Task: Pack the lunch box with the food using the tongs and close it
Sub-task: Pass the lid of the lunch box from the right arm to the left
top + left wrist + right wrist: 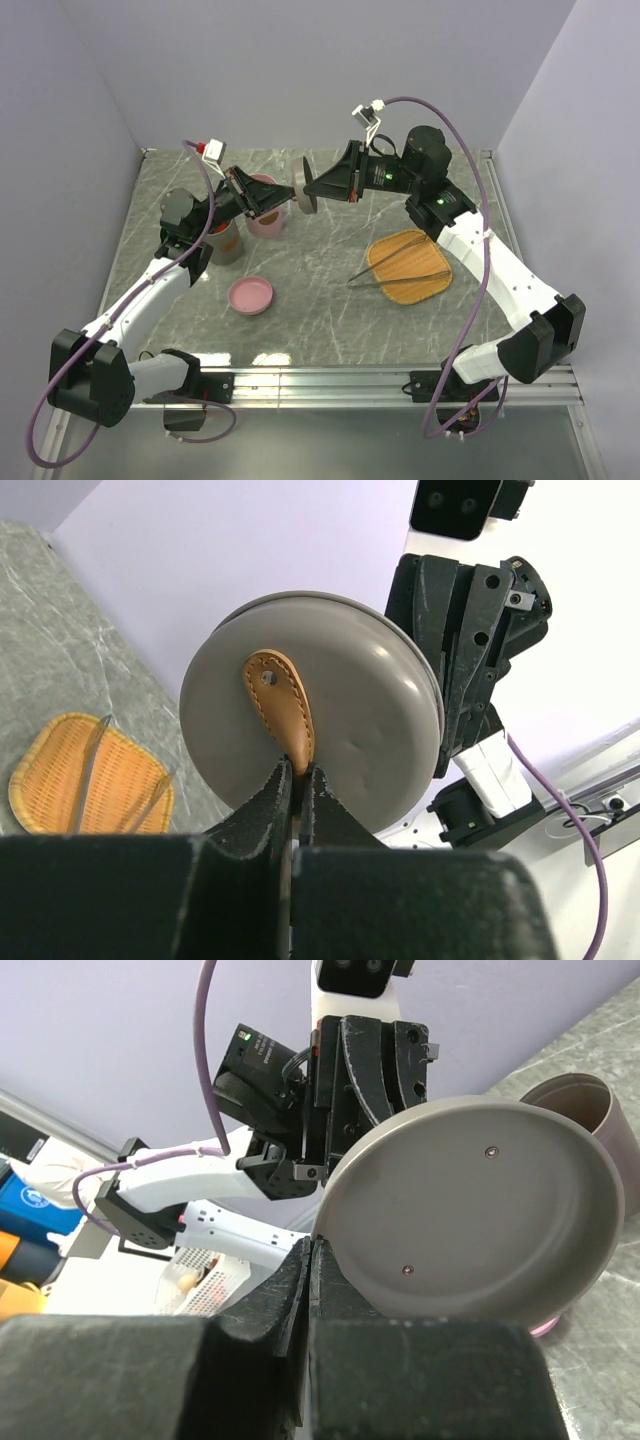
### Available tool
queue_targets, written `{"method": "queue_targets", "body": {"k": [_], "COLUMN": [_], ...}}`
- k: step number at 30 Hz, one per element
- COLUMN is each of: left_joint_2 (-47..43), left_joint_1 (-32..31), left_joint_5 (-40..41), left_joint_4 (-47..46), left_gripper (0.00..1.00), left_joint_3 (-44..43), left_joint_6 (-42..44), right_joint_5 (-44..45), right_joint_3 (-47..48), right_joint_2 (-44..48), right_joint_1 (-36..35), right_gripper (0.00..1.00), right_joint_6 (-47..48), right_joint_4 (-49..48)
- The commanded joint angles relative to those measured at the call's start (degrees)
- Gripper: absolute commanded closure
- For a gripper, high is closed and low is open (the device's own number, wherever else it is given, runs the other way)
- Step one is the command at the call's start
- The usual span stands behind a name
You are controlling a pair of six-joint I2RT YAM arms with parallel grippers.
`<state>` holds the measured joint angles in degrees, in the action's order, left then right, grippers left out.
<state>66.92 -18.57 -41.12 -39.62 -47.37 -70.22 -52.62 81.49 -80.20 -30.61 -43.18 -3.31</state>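
Grip on the left: the left gripper [297, 776] has its fingers pressed together on the tan leather tab [280, 695] of the grey lid [370, 720].
Grip on the right: the right gripper [308, 1252] is closed tight on the rim of the same lid, at the edge opposite to the left fingers; the inner side of the lid, with two small screws, faces its wrist camera.
Lid position: it stands upright on its edge in the air, between the two grippers, over the back part of the table [330, 300].
Below the lid: a pink container [265, 224] stands under the left gripper; a grey cup [226, 245] is just beside it.
Tongs: the tongs [395, 278] lie on the orange tray [415, 292] at the right side of the table, well apart from both grippers; one end sticks out over the tray's left edge.
Front left: a pink dish [250, 295] sits alone, near the cup.
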Motion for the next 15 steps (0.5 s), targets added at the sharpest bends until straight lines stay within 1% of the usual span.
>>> {"method": "queue_targets", "body": {"k": [1,2,3,4,5,8,10,11,12,13,14,15], "left_joint_2": [-1.08,-1.35,-1.61,-1.7,-1.96,-2.31,-2.58,-3.01,-3.11,-3.45,-3.54,-3.55], "left_joint_1": [0.28,0.46,0.72,1.16,1.34,3.01,4.93,5.81,7.3,7.93,8.63,8.98], "left_joint_5": [-0.71,-0.71,-0.71,-0.71,-0.71,-0.97,-1.41,-1.85,-2.46,-2.64,-2.65,-2.3], "left_joint_4": [-2.93,-2.58,-2.31,-2.05,-1.7,0.14,5.4,8.21,13.98,18.3,23.13,28.57], "left_gripper": [0.99,0.99,0.99,0.99,0.99,0.99,0.99,0.99,0.99,0.99,0.99,1.0], "left_joint_3": [-1.58,-1.49,-1.49,-1.49,-1.67,-2.72,-4.64,-5.79,-6.76,-9.55,-11.58,-13.51], "left_joint_6": [0.17,0.08,0.08,0.25,0.43,2.0,3.85,7.34,9.37,12.01,18.82,22.8], "right_joint_5": [-0.29,-0.12,0.23,0.5,0.59,0.94,1.64,1.9,2.26,3.04,3.49,3.92], "right_joint_3": [1.03,1.21,1.3,1.3,1.3,1.65,1.65,1.74,1.83,1.83,1.91,2.0], "right_joint_2": [1.1,1.1,1.02,1.01,0.93,0.66,0.66,0.66,0.84,0.93,1.1,1.28], "right_joint_1": [-0.33,-0.24,-0.06,-0.06,0.11,0.46,0.9,1.25,1.6,1.78,2.22,2.4], "right_gripper": [1.0,1.0,0.97,0.91,0.79,0.58,0.51,0.47,0.46,0.44,0.36,0.33], "right_joint_6": [1.25,1.43,1.6,1.69,1.61,1.69,2.48,3.09,4.41,5.11,6.08,8.7], "right_joint_4": [-1.09,-0.74,-0.12,0.06,0.06,0.85,1.99,2.6,4.26,5.15,6.11,8.56]}}
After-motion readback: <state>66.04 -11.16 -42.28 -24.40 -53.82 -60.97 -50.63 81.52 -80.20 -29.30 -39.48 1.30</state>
